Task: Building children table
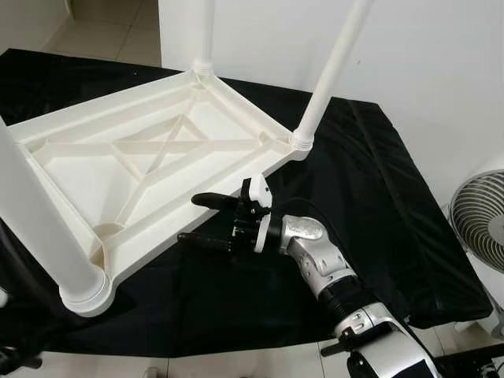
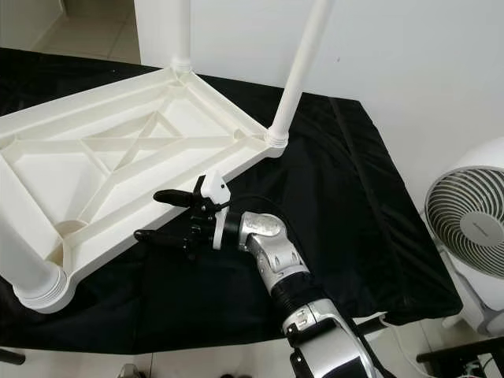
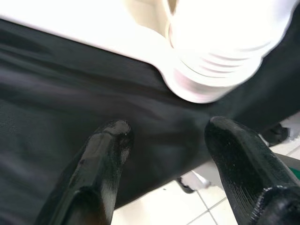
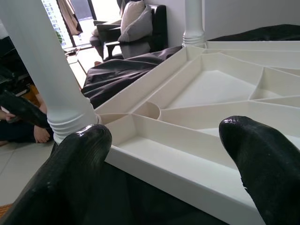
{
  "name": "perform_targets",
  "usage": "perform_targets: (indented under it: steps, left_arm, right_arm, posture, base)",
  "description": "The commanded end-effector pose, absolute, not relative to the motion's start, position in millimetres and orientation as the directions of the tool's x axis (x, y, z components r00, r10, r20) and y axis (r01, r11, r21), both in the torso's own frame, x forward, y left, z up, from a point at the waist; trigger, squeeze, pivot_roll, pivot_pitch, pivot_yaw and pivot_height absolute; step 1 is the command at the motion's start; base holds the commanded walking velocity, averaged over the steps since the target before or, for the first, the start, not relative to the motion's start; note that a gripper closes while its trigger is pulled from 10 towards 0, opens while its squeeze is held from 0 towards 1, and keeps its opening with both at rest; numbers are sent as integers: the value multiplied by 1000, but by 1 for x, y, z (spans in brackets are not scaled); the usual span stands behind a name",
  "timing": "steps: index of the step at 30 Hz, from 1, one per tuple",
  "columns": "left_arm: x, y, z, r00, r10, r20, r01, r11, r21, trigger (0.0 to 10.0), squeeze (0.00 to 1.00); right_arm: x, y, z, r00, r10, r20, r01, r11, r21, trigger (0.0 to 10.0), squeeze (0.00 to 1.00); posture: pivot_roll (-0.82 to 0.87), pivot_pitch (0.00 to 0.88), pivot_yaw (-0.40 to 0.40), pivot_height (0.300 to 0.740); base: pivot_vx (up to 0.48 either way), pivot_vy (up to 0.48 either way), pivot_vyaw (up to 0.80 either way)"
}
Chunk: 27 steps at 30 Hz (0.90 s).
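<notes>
A white plastic children's table (image 1: 236,102) lies upside down on a black cloth (image 1: 370,181). Four white legs stand up from its corners: a near-left leg (image 1: 39,228), a far-left leg, a far leg (image 1: 203,31) and a right leg (image 1: 331,71). My right gripper (image 1: 189,218) is open, level with the table's near rim, and its fingers point across that rim with nothing between them. In the right wrist view the ribbed underside (image 4: 211,89) lies ahead of the open fingers (image 4: 262,154). My left gripper (image 3: 166,133) is open over the black cloth, just below the threaded leg base (image 3: 220,56).
A white standing fan (image 2: 472,220) is at the right, beyond the cloth's edge. A white wall rises behind the table. In the right wrist view a dark sofa with a cushion (image 4: 131,28) and a person's foot (image 4: 40,135) on the floor lie beyond the table.
</notes>
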<state>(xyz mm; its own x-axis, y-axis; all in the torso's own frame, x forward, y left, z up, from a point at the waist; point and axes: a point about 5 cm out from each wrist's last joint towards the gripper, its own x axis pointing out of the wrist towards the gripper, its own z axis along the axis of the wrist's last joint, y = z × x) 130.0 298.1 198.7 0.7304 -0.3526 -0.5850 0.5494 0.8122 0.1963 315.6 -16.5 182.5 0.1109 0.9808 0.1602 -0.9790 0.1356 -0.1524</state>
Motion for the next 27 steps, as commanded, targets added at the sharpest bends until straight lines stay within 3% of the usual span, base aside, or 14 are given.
perform_targets:
  steps: [1, 7, 13, 22, 25, 27]
  left_arm:
    - [127, 307, 208, 651, -438, -620, 649, 745, 154, 10000, 0]
    - [147, 347, 230, 791, -223, -570, 493, 783, 379, 10000, 0]
    - [165, 363, 237, 884, -83, -461, 328, 811, 484, 10000, 0]
    - [176, 363, 239, 925, -45, -378, 250, 820, 515, 10000, 0]
    - [195, 347, 241, 967, -97, -236, 196, 875, 443, 10000, 0]
    - [195, 347, 241, 967, -97, -236, 196, 875, 443, 10000, 0]
  right_arm:
    - [314, -18, 176, 124, 980, 156, -980, 145, -135, 10000, 0]
    - [311, -13, 174, 142, 975, 168, -979, 164, -124, 10000, 0]
    - [311, -19, 171, 173, 971, 167, -974, 194, -117, 10000, 0]
    - [310, -27, 169, 189, 969, 158, -971, 209, -115, 10000, 0]
    - [310, -41, 165, 273, 949, 156, -952, 289, -95, 10000, 0]
    - [310, -41, 165, 273, 949, 156, -952, 289, -95, 10000, 0]
  posture:
    - [336, 146, -98, 740]
    - [339, 134, -105, 740]
    - [321, 128, -113, 740]
    - [299, 125, -119, 740]
    - [269, 126, -128, 740]
    - [269, 126, -128, 740]
  base:
    - [0, 0, 0]
    - [0, 0, 0]
    - [0, 0, 0]
    - [0, 0, 0]
    - [0, 0, 0]
    - [0, 0, 0]
